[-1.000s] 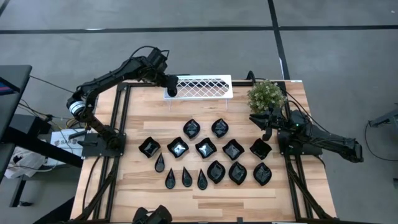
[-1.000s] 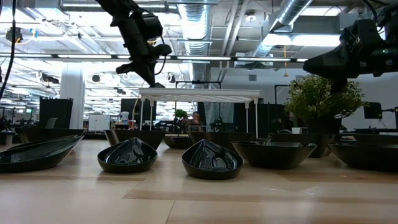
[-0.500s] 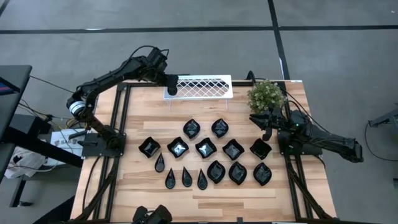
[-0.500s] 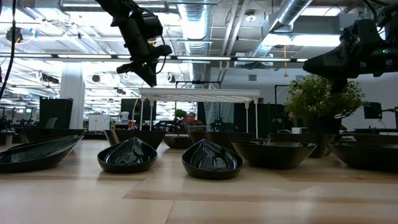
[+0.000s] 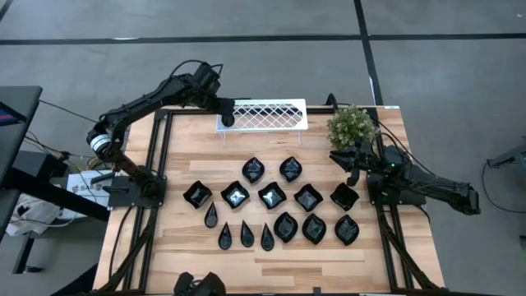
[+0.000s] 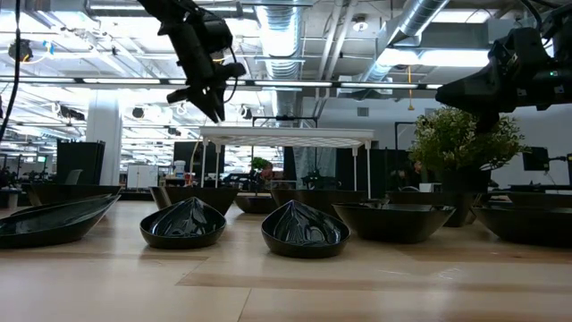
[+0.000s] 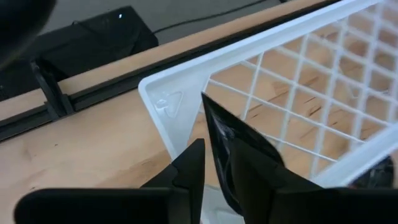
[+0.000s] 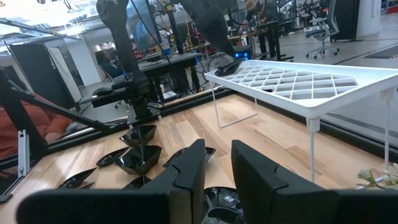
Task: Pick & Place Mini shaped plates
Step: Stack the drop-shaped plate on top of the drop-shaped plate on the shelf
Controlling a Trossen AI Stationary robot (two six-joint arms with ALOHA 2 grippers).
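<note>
So, nearest: black plates point(image 5: 271, 196) sit in rows mid-table point(image 5: 181, 156). R gripper point(image 5: 353, 175) hangs over the right-end plates by the plant point(image 5: 352, 126), fingers a bit apart, nothing btwn them. Far edge: L gripper point(image 5: 228, 120) is at the tray point(image 5: 271, 113) corner w/ a slim plate point(image 7: 236, 155) btwn its fingers, and I can't tell if it's gripped or loose.

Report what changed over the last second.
The left gripper, over the tray's left corner, opened its fingers and rose slightly, loosening its hold on the plate, which sits at that corner. Unchanged: the right gripper, waiting by the plant, and the plates on the table.
</note>
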